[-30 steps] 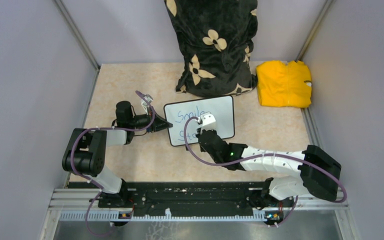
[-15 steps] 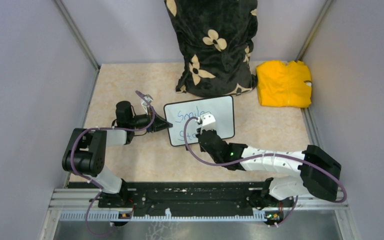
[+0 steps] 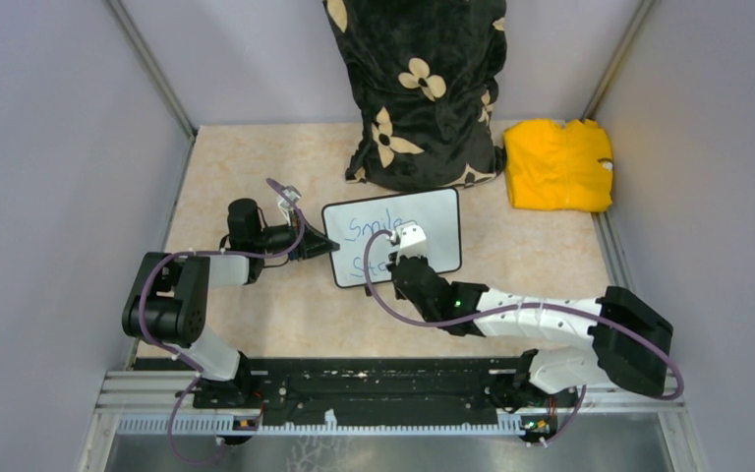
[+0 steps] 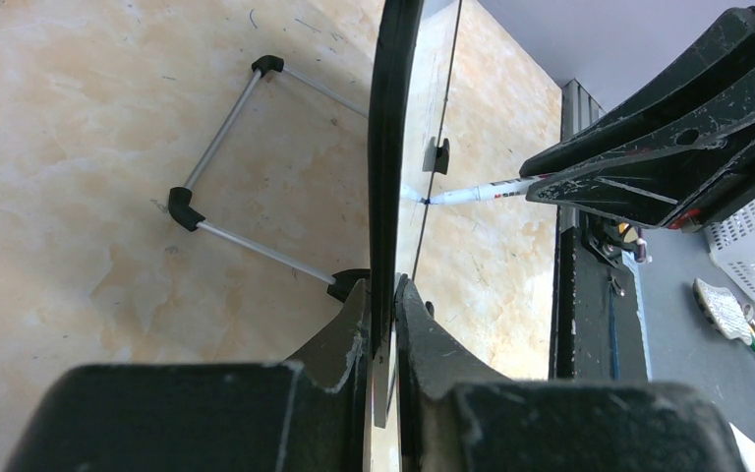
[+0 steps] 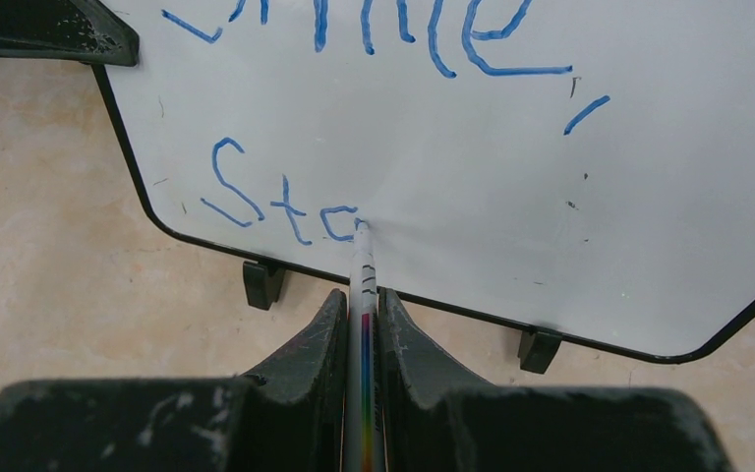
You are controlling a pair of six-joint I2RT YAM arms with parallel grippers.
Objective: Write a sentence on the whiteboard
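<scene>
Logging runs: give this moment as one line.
left gripper: shut on white rectangular whiteboard | right gripper: shut on white marker, tip on board | blue text: Smile, Sta

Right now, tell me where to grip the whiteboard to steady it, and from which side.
Grip the whiteboard by its short left edge, coming in from the left with jaws straddling the thin frame. That edge is bare, clear of the blue writing and of the marker the right gripper presses near the lower edge. The left gripper is already clamped there.

Plain grey walls (image 3: 49, 138), beige marbled tabletop (image 3: 246, 162), even light
</scene>
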